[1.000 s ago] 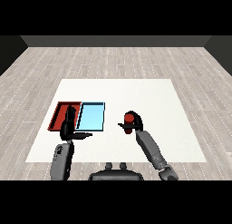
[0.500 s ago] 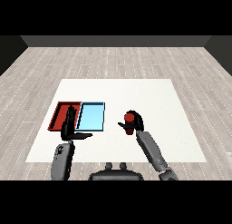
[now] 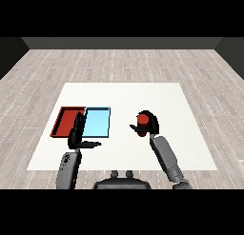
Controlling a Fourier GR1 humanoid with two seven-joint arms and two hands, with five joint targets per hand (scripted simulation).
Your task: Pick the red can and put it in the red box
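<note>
The red can (image 3: pixel 142 121) stands right of the trays, and my right hand (image 3: pixel 148 126) is curled round it, black fingers wrapping its sides. The red tray (image 3: pixel 66 121) lies at the left of the table, the light blue tray (image 3: pixel 97 121) right beside it. My left hand (image 3: pixel 77 133) is raised over the near edge where the two trays meet, fingers straight up and thumb sticking out to the right, holding nothing. It covers part of the red tray's right side.
The white table (image 3: pixel 124 96) stretches beyond and to the right of the can. A grey wooden floor surrounds the table.
The right hand with the can has shifted slightly right, away from the trays. The left hand has shifted slightly right.
</note>
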